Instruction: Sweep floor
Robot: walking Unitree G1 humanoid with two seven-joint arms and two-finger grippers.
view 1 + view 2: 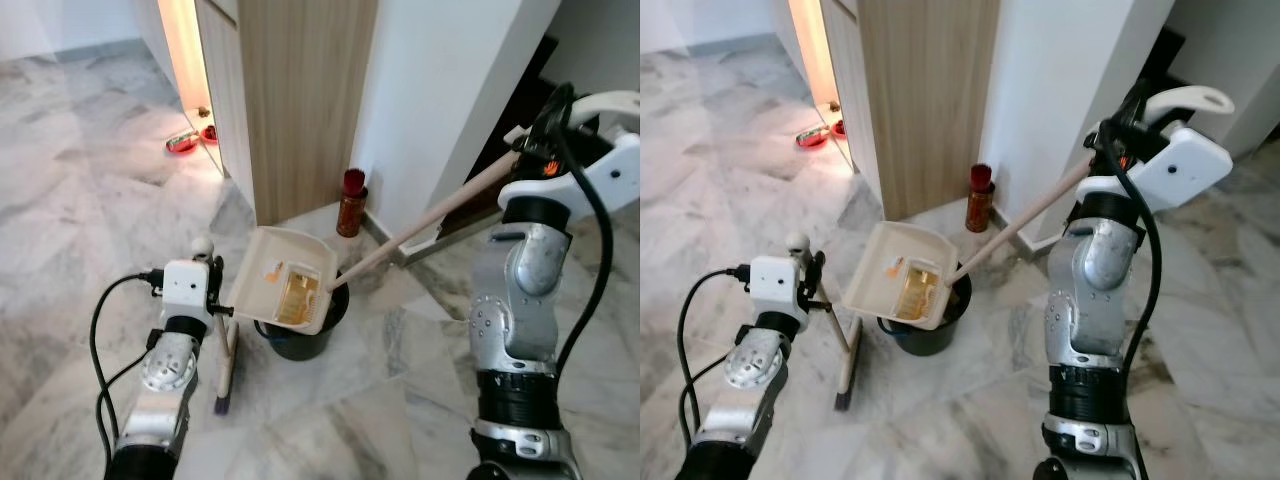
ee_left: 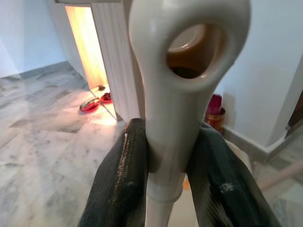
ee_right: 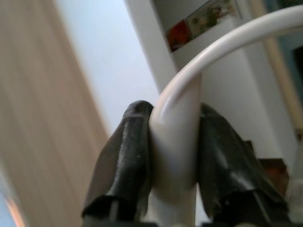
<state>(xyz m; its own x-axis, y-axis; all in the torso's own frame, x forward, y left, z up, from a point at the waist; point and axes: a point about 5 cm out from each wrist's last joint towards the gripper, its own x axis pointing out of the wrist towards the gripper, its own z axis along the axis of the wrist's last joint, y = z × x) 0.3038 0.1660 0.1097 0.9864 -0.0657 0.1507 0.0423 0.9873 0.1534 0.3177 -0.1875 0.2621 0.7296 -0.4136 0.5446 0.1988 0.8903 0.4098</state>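
Left gripper [image 2: 165,175] clamped on the broom handle [image 2: 177,94]; broom stands just left of the bin. Right gripper [image 3: 173,161] clamped on the dustpan handle [image 1: 440,215], dustpan [image 1: 282,280] tipped over the black bin [image 1: 300,335]. Yellowish debris, probably stuck, sits near the handle. Tilt steeper, keep lip inside rim.

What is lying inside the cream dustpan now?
A yellowish, clear piece of litter lies inside the dustpan, tipped above the black bin. The bin's contents are hidden by the pan.
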